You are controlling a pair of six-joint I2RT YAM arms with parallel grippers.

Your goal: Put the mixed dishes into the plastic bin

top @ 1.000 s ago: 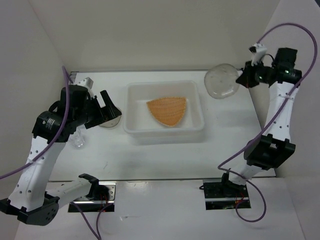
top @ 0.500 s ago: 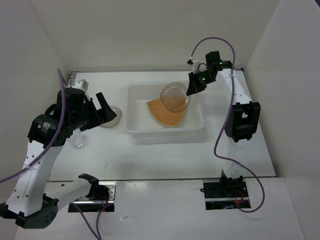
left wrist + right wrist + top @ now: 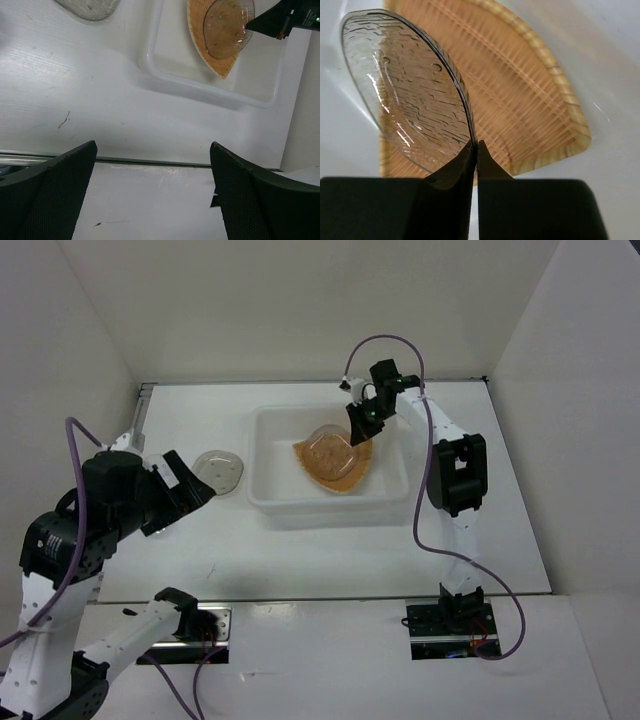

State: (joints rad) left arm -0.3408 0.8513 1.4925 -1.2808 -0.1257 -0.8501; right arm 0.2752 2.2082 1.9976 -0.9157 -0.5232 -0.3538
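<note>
Your right tool [image 3: 474, 150] clamps a saucer [image 3: 405, 85] by its rim, tilted, inside the bin [image 3: 330, 506] — left tool [image 3: 152, 170] is spread apart, empty, left of the bin.

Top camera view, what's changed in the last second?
The right gripper, shut on a grey saucer, swung it left from the far right and now holds it over the tan plate in the bin. The left gripper, open, drew back from the second saucer, uncovering it. Bin, plate and second saucer stayed put.
</note>
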